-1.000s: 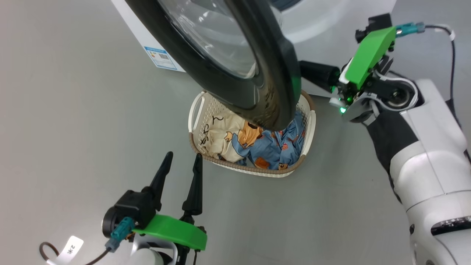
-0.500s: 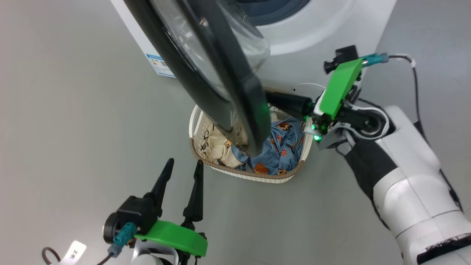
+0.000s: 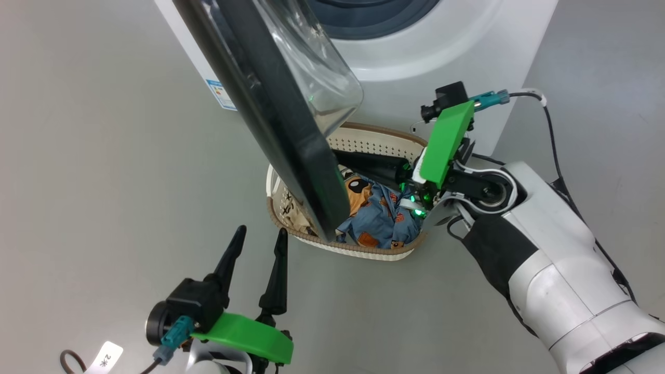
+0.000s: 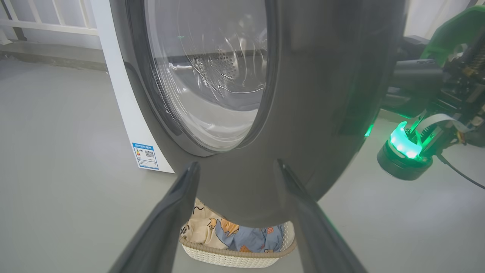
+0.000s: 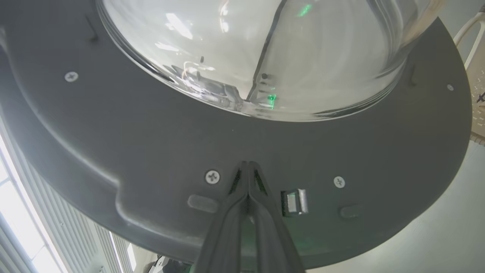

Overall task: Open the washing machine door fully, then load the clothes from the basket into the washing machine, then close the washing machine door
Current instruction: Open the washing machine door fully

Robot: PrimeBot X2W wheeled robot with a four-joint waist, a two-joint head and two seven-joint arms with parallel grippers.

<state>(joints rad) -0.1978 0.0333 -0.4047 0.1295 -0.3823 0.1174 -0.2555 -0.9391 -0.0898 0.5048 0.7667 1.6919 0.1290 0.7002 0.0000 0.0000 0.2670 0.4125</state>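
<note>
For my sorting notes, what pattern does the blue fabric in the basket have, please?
Orange-brown cartoon dog prints on the blue fabric; best in the head view.

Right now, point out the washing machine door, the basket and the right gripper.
washing machine door (image 3: 296,156): head view, on its black rim.
basket (image 3: 374,144): head view, on its perforated back wall.
right gripper (image 5: 248,165): right wrist view, at its shut fingertips.

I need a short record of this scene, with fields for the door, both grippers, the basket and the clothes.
door: partly open, its lower edge over the basket
left gripper: open, empty, apart from door
right gripper: shut, tips at door's inner face
basket: on floor before washing machine
clothes: in basket
</note>
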